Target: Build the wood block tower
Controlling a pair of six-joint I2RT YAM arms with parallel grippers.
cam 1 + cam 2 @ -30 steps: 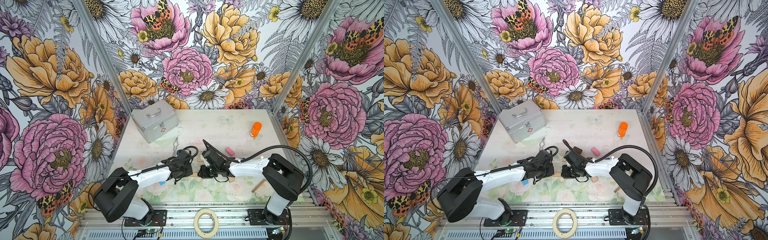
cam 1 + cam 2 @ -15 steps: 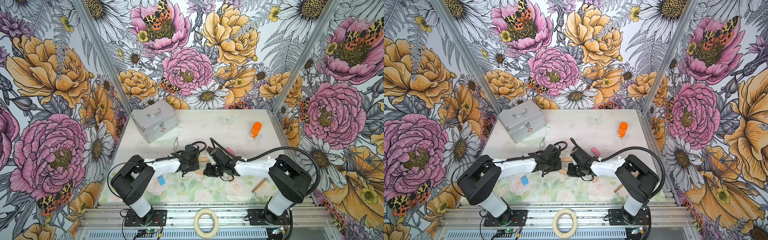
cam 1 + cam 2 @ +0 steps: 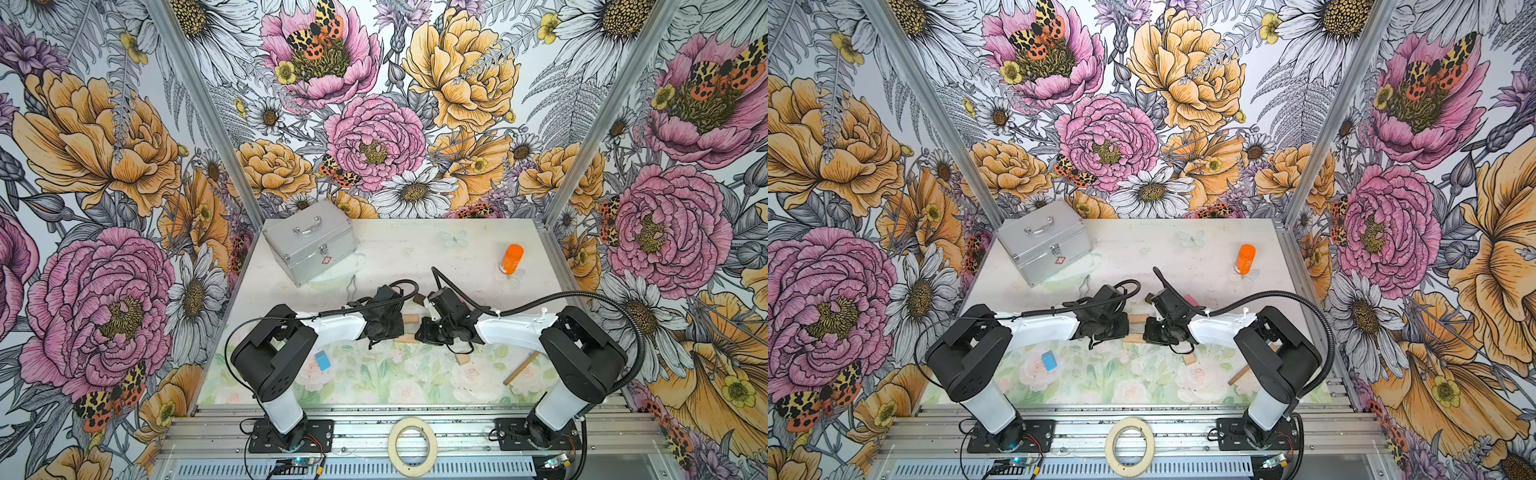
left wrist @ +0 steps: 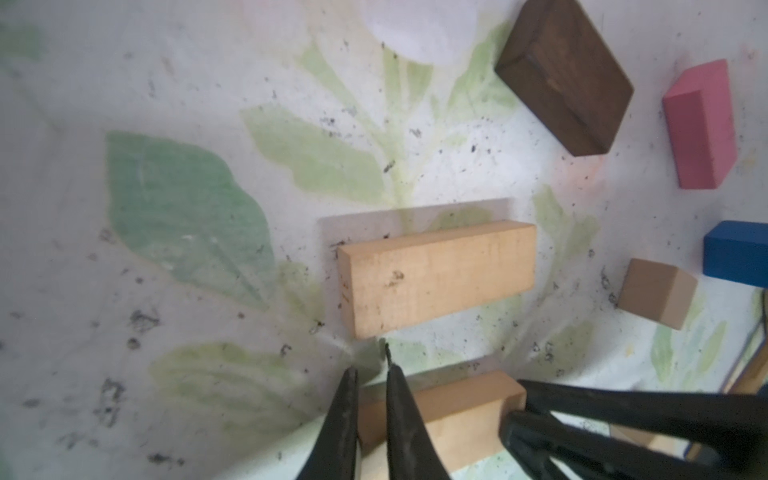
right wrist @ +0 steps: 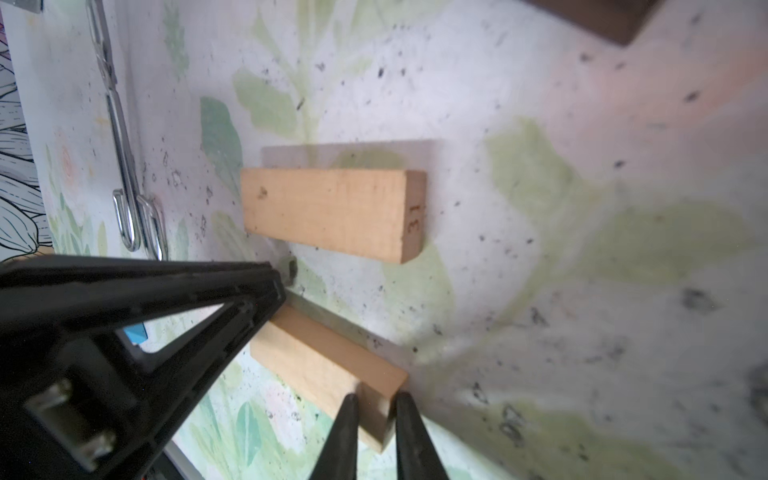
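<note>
Tan bars: two wood blocks lie flat on the table at its middle, side by side and parallel with a gap between them: the near tan bar and the far tan bar, each resting directly on the mat
Top views: both bars show in the space between the two arms' heads, far tan bar at
Left gripper: jaws drawn almost together with a narrow slit, nothing clamped; tips at the end of the near tan bar on the left arm's side
Right gripper: likewise nearly closed and empty; tips at the opposite end of the same bar; whether either pair of tips touches the wood cannot be told
Dark brown bar: flat on the table, just beyond the far tan bar
Pink bar: beside the dark brown bar, apart from it
Tan cube and dark blue block: near each other, on the right arm's side
Light blue cube: alone, near the front, beside the left arm
Silver case: far left corner, lid down
Metal tongs: between case and left arm
Orange bottle: upright, far right
Wooden stick: front right, by the right arm's base
</note>
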